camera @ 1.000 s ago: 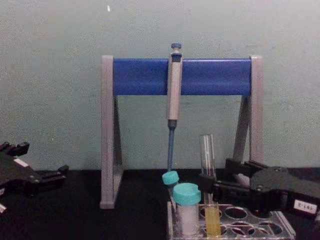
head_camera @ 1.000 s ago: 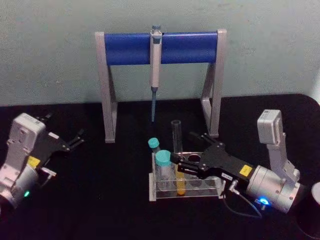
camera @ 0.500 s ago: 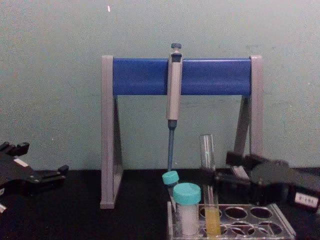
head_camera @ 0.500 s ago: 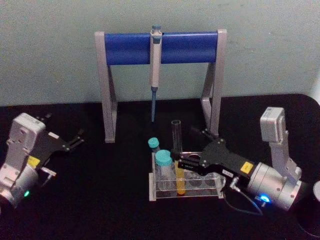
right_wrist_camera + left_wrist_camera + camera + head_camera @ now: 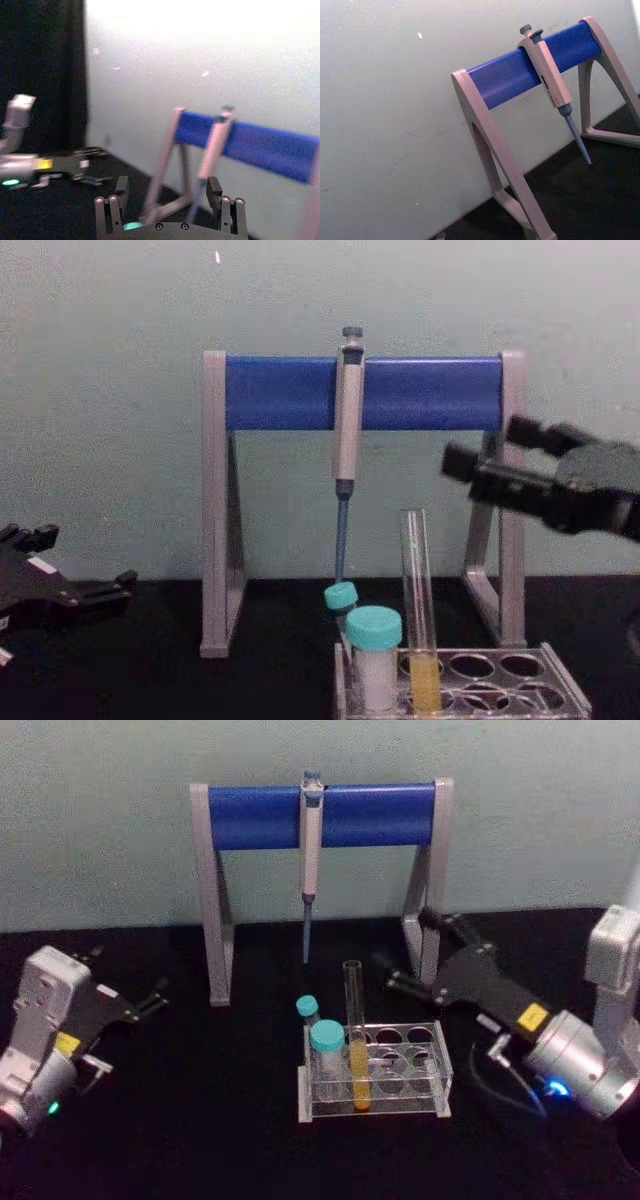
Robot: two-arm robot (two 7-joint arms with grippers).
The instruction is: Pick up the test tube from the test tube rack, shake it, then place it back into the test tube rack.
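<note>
Right gripper point(image 5: 418, 952) hangs with its fingers spread and nothing between them, raised above and behind the far right corner of the test tube rack point(image 5: 375, 1070). Well apart from it, the test tube point(image 5: 356, 1032) stands upright in the rack's front row, just beside the teal-capped tubes. Left gripper point(image 5: 155, 997) sits open, far to the rack's left.
</note>
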